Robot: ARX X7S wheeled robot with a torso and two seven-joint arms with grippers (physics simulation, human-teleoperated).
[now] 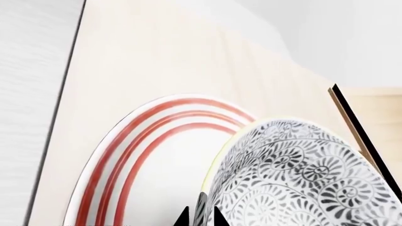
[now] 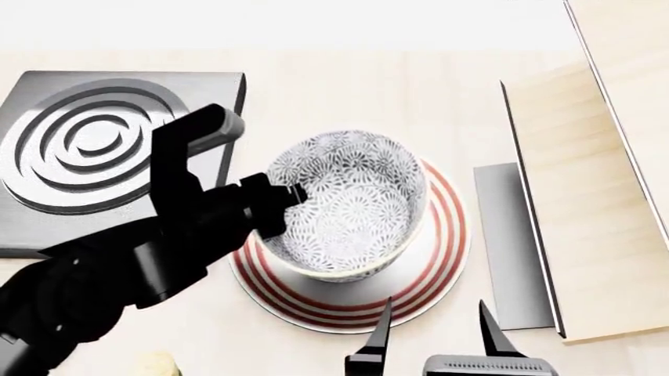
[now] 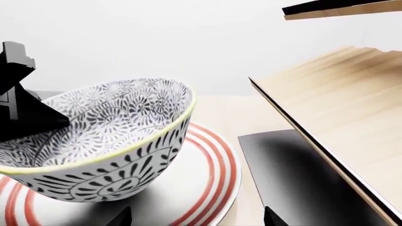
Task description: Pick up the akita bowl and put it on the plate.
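In the left wrist view the akita bowl (image 1: 301,179) fills the lower right of the frame, tilted, and the red-ringed plate (image 1: 144,155) arcs through the lower centre behind it; the left gripper (image 1: 201,217) shows only as dark tips at the bottom edge, with the bowl's rim between them. In the head view the bowl sits at centre frame over the plate, tipped down toward the left, and the left gripper is clamped on its left rim, while the right gripper (image 2: 434,329) hangs spread and empty at the bottom edge, near the plate but not touching it. In the right wrist view the bowl occupies the left half, its foot at or just above the plate; whether it rests there I cannot tell. The bowl looks rigid, glazed and slick, probably breakable and fairly heavy, so the rim wall is the sensible place to pinch. No brand, label or writing is readable anywhere.
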